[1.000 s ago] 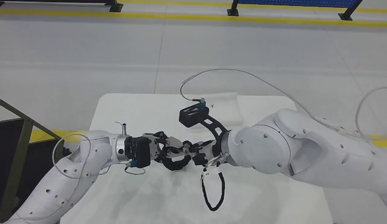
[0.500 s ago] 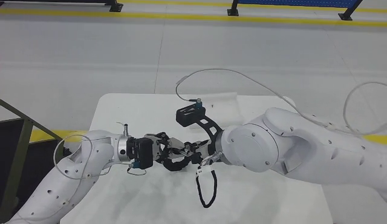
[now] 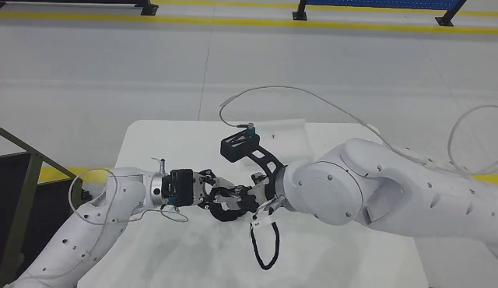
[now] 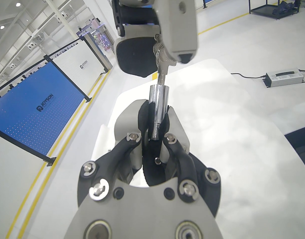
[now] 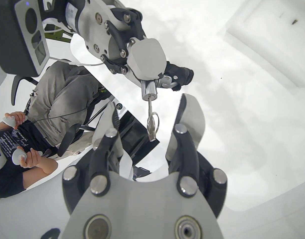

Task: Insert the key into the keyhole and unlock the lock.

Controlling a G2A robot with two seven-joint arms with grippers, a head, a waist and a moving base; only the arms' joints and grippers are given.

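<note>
left to right: we saw the left gripper (image 4: 156,119) pinching the short chrome cylinder lock (image 4: 156,100) above the white table (image 4: 242,138), the silver key (image 4: 161,75) seated in the keyhole (image 5: 149,97). the right gripper (image 5: 150,106) stood spread around the key's head. we judged that it should close squarely, then twist along the lock's axis.

**Lock** (image 4: 157,110): short polished chrome cylinder with a round keyhole face at one end. It is clamped between the black pads of the left gripper (image 4: 156,119), and the keyhole end points straight away from that gripper.

**Key** (image 4: 161,73): silver metal with a narrow blade, and a small split ring through its head. The blade tip sits in the keyhole, in line with the cylinder, with part of the blade exposed. Head and ring stand out beyond the left gripper, between the spread fingers of the right gripper (image 5: 150,108). Contact with those fingers cannot be told.
</note>
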